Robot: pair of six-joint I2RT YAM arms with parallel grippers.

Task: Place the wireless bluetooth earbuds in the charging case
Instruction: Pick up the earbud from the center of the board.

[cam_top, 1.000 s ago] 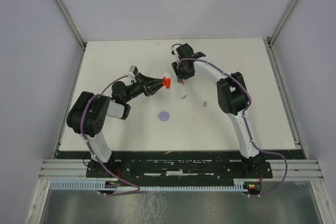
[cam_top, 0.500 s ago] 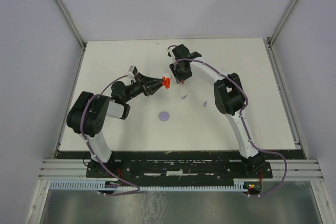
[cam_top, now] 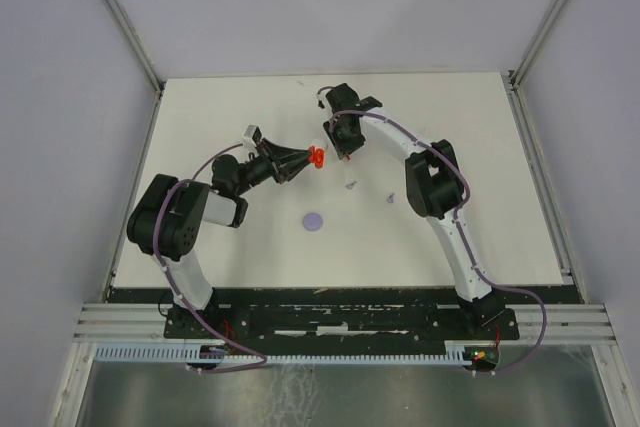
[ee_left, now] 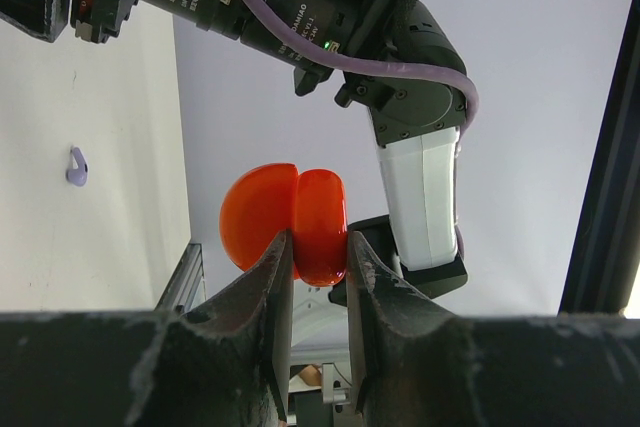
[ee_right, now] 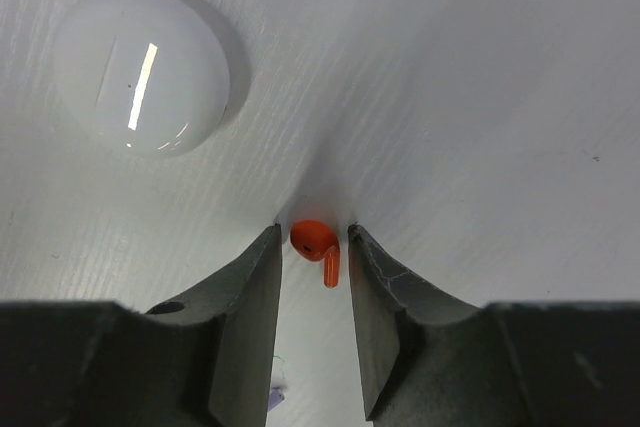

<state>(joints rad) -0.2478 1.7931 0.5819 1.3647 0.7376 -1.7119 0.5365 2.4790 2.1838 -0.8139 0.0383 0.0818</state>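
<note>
The red earbud (ee_right: 318, 245) lies on the white table (ee_right: 480, 97), stem pointing toward 6 o'clock, between the fingers of the right gripper (ee_right: 314, 234). The jaws stand narrowly apart, with a sliver of gap on each side of it. A white round case (ee_right: 140, 69) sits at 10 o'clock from it. The left gripper (ee_left: 318, 247) is clamped on the red charging case (ee_left: 265, 212), lid open and held off the table at 8 o'clock from the right gripper. Two purple earbuds (cam_top: 350, 185) lie at 5 o'clock from it, and a purple disc (cam_top: 314, 220) at 6 o'clock.
</note>
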